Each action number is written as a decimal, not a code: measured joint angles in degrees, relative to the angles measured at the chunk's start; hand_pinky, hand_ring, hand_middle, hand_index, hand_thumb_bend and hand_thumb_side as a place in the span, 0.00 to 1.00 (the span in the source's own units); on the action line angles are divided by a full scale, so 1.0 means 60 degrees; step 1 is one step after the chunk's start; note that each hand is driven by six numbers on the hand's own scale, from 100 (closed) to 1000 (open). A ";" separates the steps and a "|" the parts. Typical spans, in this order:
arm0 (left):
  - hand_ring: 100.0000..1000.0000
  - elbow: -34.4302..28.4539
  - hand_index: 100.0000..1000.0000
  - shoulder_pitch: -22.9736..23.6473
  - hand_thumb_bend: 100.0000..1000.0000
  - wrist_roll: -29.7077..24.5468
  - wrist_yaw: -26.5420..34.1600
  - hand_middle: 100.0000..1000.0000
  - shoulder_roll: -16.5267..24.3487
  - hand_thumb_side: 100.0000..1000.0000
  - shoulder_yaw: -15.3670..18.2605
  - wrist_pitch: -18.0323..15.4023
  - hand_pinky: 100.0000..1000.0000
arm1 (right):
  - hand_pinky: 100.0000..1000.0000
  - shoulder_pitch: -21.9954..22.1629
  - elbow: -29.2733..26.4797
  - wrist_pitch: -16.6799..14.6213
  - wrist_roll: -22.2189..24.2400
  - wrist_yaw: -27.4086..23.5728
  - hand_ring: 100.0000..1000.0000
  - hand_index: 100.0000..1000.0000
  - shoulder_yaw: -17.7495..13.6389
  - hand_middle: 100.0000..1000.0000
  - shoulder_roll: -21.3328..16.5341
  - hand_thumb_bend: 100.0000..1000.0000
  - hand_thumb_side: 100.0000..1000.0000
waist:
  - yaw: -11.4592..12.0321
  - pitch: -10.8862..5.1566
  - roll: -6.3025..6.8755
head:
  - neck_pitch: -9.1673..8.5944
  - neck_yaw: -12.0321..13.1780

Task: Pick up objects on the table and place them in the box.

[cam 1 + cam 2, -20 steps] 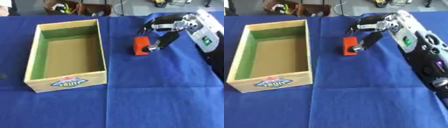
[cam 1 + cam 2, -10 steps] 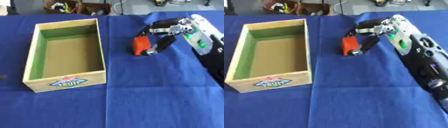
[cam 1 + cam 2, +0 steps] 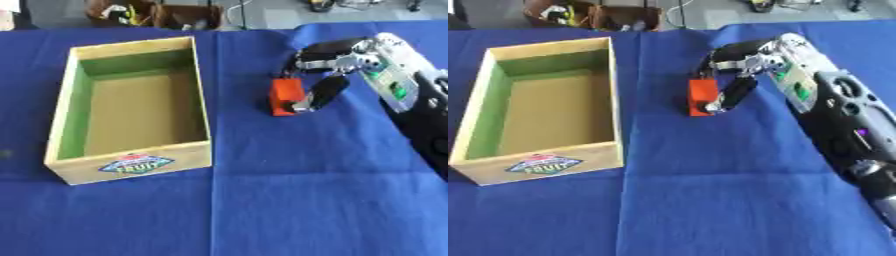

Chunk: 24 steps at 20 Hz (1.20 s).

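Your right hand [image 3: 325,75] is grasping the orange block [image 3: 283,97], fingers curled behind its far side and thumb against its near side; the block stands with its long axis running toward and away from you, on the blue cloth [image 3: 289,190] just right of the wooden box [image 3: 131,167]. Nothing lies between block and box; cluttered containers [image 3: 592,15] sit past the table's far edge.

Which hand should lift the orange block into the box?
Right. The right hand is already curled round the orange block, just right of the box. No left hand shows.
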 measured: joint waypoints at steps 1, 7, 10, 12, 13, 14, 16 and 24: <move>0.85 0.0000 0.72 0.0000 0.00 -0.0003 0.0003 0.79 0.0000 1.00 0.0000 0.0003 0.59 | 0.72 -0.0003 0.0023 -0.0019 -0.0019 0.0028 0.76 0.71 0.0001 0.50 0.0021 0.19 0.52 | 0.0000 0.0000 -0.0002 | 0.0000 -0.0001; 0.85 0.0000 0.72 0.0000 0.00 -0.0015 0.0004 0.79 -0.0001 1.00 0.0000 0.0015 0.59 | 0.65 -0.0033 0.0150 -0.0001 -0.0210 0.0042 0.67 0.47 -0.0013 0.33 0.0079 0.05 0.30 | 0.0005 0.0000 -0.0003 | 0.0000 -0.0004; 0.85 0.0000 0.72 0.0000 0.00 -0.0016 0.0004 0.79 -0.0001 1.00 0.0000 0.0016 0.59 | 0.61 -0.0034 0.0148 0.0127 -0.0427 0.0030 0.63 0.39 -0.0048 0.28 0.0111 0.00 0.17 | 0.0001 0.0000 -0.0020 | 0.0000 -0.0004; 0.85 0.0000 0.72 0.0000 0.00 -0.0018 0.0004 0.79 -0.0001 1.00 0.0000 0.0017 0.59 | 0.58 -0.0040 0.0132 0.0266 -0.0595 0.0010 0.59 0.31 -0.0069 0.24 0.0123 0.00 0.14 | 0.0000 0.0000 -0.0022 | 0.0000 -0.0005; 0.85 0.0000 0.72 0.0000 0.00 -0.0018 0.0004 0.79 -0.0001 1.00 0.0000 0.0017 0.59 | 0.57 -0.0049 0.0115 0.0360 -0.0690 -0.0029 0.58 0.28 -0.0079 0.23 0.0123 0.00 0.12 | 0.0000 0.0000 -0.0022 | 0.0000 -0.0006; 0.85 0.0000 0.72 0.0000 0.00 -0.0018 0.0004 0.79 -0.0001 1.00 0.0000 0.0017 0.59 | 0.57 -0.0070 0.0075 0.0467 -0.0792 -0.0081 0.57 0.25 -0.0109 0.22 0.0123 0.00 0.12 | 0.0000 0.0000 -0.0022 | 0.0000 -0.0007; 0.85 0.0000 0.72 0.0000 0.00 -0.0018 0.0004 0.79 -0.0001 1.00 0.0000 0.0017 0.59 | 0.56 -0.0144 -0.0031 0.0711 -0.1001 -0.0230 0.56 0.23 -0.0185 0.21 0.0124 0.00 0.13 | 0.0000 -0.0001 -0.0023 | 0.0000 -0.0007; 0.86 0.0000 0.72 0.0002 0.00 -0.0021 0.0004 0.79 -0.0001 1.00 0.0000 0.0021 0.59 | 0.55 -0.0752 -0.0895 0.1543 -0.1485 -0.1046 0.55 0.18 -0.0383 0.20 0.0188 0.00 0.10 | -0.0022 -0.0005 -0.0077 | 0.0006 -0.0006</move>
